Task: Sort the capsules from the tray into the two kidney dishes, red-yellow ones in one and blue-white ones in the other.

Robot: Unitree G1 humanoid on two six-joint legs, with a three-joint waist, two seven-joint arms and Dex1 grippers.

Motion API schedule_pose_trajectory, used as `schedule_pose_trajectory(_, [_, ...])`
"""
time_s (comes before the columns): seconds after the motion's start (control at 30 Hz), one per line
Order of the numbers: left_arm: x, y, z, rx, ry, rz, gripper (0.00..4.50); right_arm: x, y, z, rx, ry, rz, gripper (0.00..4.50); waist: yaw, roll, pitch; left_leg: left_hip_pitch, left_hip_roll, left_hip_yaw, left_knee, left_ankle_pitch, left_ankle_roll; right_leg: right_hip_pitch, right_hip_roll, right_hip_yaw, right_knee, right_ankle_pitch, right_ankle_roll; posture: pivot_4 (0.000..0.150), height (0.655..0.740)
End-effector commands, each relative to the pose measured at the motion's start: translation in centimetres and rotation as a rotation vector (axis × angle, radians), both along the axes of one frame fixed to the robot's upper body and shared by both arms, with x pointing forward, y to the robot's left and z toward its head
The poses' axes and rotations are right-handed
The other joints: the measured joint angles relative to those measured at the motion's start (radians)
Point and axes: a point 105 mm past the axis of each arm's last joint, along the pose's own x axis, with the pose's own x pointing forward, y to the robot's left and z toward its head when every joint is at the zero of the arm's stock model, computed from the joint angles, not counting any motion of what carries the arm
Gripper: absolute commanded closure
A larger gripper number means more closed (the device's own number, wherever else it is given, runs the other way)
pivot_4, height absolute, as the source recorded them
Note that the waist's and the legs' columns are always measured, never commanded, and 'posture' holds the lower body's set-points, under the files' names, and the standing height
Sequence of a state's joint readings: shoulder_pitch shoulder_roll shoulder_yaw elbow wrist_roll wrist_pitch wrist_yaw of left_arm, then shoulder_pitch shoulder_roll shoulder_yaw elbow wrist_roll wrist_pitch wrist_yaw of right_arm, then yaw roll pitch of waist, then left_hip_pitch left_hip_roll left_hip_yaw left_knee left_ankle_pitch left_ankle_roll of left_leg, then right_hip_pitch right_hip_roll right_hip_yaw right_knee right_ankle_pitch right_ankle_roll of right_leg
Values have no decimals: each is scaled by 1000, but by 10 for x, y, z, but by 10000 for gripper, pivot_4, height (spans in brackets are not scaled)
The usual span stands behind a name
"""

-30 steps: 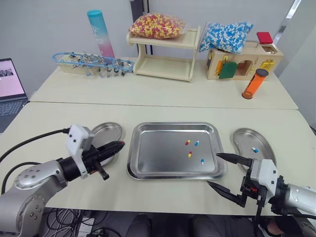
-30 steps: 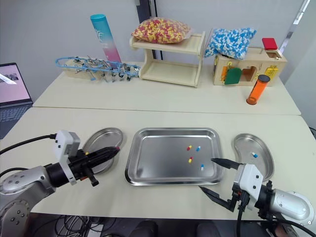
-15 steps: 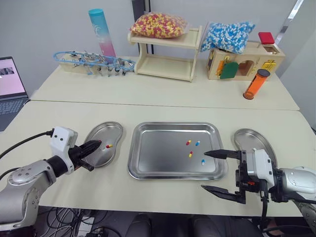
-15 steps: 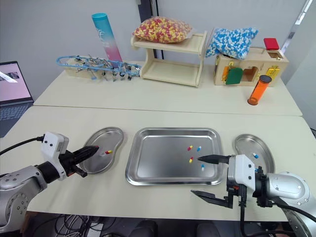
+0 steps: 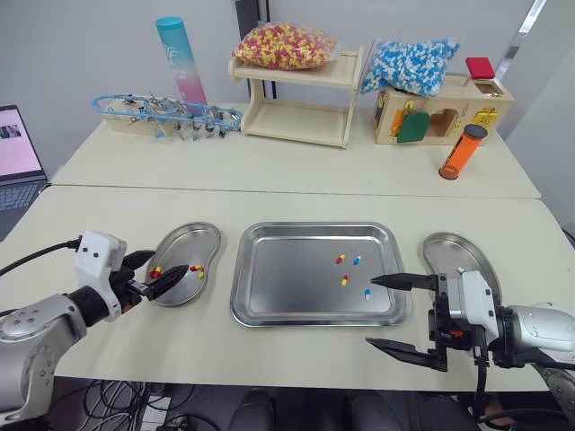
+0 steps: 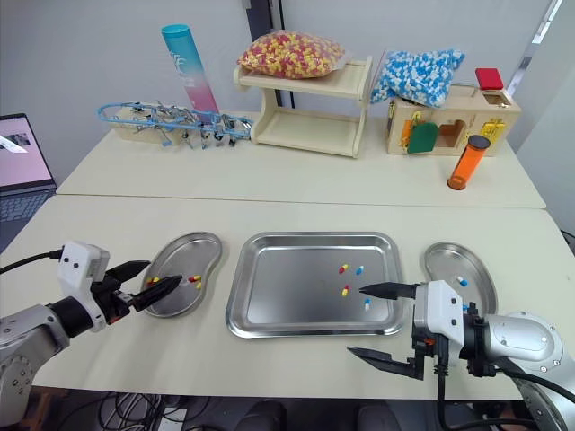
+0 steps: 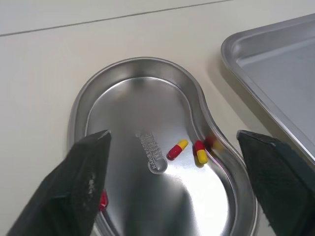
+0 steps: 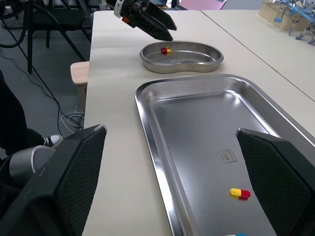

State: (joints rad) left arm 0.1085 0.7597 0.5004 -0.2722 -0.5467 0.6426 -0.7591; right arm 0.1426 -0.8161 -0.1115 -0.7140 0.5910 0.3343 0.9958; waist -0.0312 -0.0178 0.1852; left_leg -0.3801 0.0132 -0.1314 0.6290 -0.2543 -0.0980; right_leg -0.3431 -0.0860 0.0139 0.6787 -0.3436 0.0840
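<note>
We've got the left gripper (image 5: pixel 167 269) spread open over the kidney dish (image 5: pixel 196 237) at the tray's (image 5: pixel 287 287) 9 o'clock, red-yellow capsules (image 7: pixel 177 149) inside. Right gripper (image 5: pixel 371 312) gapes wide at 5 o'clock; four capsules (image 5: pixel 344 280) sit toward 3.

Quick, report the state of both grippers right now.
Left gripper: open, empty, over the left steel kidney dish.
Right gripper: open, empty, at the rectangular steel tray's near right corner.

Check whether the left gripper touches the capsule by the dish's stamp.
Apart: left wrist view shows the capsule between the spread fingers of the left gripper, bare dish metal either side.
</note>
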Motion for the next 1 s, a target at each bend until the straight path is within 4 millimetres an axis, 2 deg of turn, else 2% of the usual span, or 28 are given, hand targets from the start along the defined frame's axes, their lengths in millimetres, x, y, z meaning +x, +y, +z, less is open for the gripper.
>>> schedule_pose_trajectory(0.03, [-3,7,23,51,-88,3,331,-1,1,4,1,-25,10,0,1,0,0,0,0,0,0,0,0,0,0,0,0,0,0,1500,7400])
schedule_pose_trajectory(0.23, [-15,-5,34,63,-104,-121,331,5,-2,6,0,-57,-24,0,0,0,0,0,0,0,0,0,0,0,0,0,0,0,0,1500,7400])
schedule_pose_trajectory(0.37, [-31,-19,31,83,-95,-214,331,10,-15,5,-40,-92,-76,0,0,0,0,0,0,1,0,0,0,0,0,0,0,0,0,1500,7400])
schedule_pose_trajectory(0.47, [-45,-47,22,126,-94,-362,331,15,-29,5,-69,-134,-141,0,2,0,0,0,0,1,0,0,0,0,0,0,0,0,0,1500,7400])
schedule_pose_trajectory(0.57, [-49,-66,11,87,-79,-402,331,15,-47,2,-99,-155,-217,0,6,0,0,0,0,1,0,0,0,0,0,1,0,0,0,1500,7400])
schedule_pose_trajectory(0.63, [-47,-70,2,100,-71,-388,331,13,-60,-1,-116,-159,-272,0,7,0,0,0,0,1,0,0,0,0,0,0,0,0,0,1500,7400])
schedule_pose_trajectory(0.77, [-58,-87,-4,49,-57,-523,331,3,-86,-5,-147,-145,-366,0,5,0,0,0,0,1,0,0,0,1,0,1,0,0,0,1500,7400])
schedule_pose_trajectory(0.83, [-63,-93,-6,26,-43,-570,331,-4,-105,-9,-169,-117,-435,0,5,0,0,0,0,2,0,0,0,1,0,1,0,0,0,1500,7400])
schedule_pose_trajectory(1.0, [-64,-99,-8,14,-48,-619,331,-20,-145,-18,-209,-46,-583,0,4,0,0,1,0,2,0,0,0,1,0,1,0,0,0,1500,7400])
